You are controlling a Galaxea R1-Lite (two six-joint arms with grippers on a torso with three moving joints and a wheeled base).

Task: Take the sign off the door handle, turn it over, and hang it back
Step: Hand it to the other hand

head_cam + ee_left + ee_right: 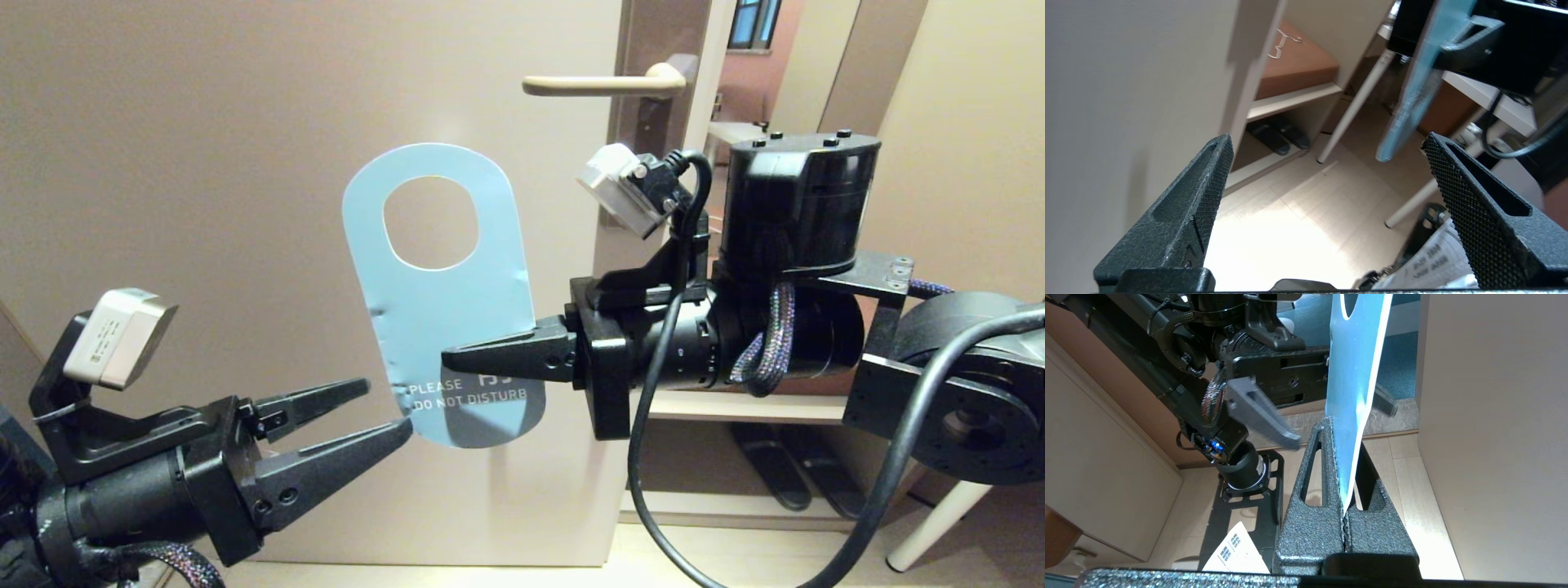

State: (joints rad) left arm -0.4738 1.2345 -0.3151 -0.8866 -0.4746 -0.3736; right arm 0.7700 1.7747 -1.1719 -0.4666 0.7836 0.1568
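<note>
Right claw [1345, 465] pinches sign [1353, 375]; handle [604, 83] bare

"PLEASE DO NOT DISTURB" in white at the sign's [441, 294] lower end

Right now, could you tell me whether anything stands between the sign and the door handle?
Nothing visible does. The right gripper holds the sign below the door handle, with only bare door between. The open left gripper waits by the sign's lower end.
</note>
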